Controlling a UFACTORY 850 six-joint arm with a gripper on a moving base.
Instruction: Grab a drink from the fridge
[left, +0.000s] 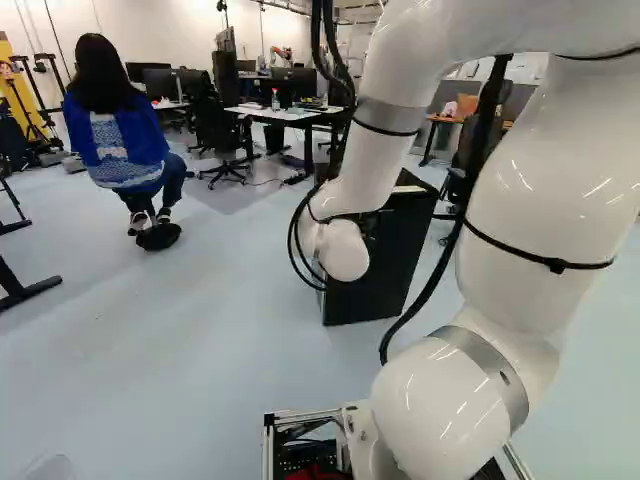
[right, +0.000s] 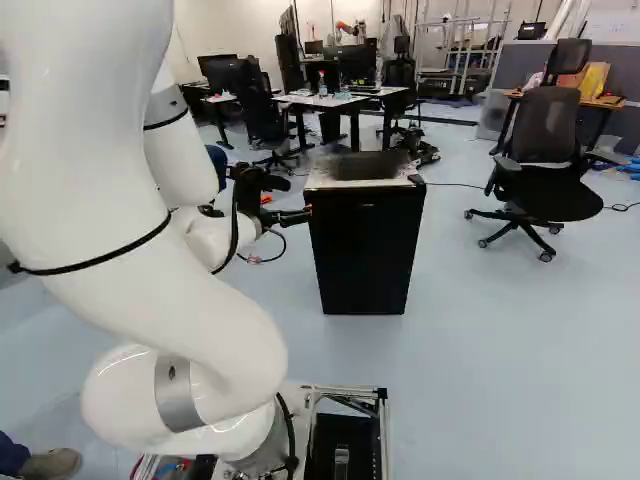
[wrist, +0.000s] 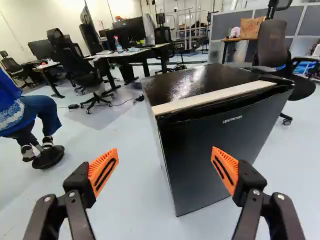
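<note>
Black fridge (wrist: 215, 150) on the floor (wrist: 135, 210): door looks closed, contents hidden. Pale strip (wrist: 215, 98) along its top front edge. Fingers (wrist: 103, 172) released, standing wide apart.

I see one short word in pale print (wrist: 232, 119) on the front of the black fridge (wrist: 200, 155), near its upper edge, at about one o'clock from my hand (right: 306, 212), twelve being straight ahead.

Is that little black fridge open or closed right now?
Closed: in the wrist view, the fridge has its door front lying flat against the cabinet, under the pale strip.
</note>
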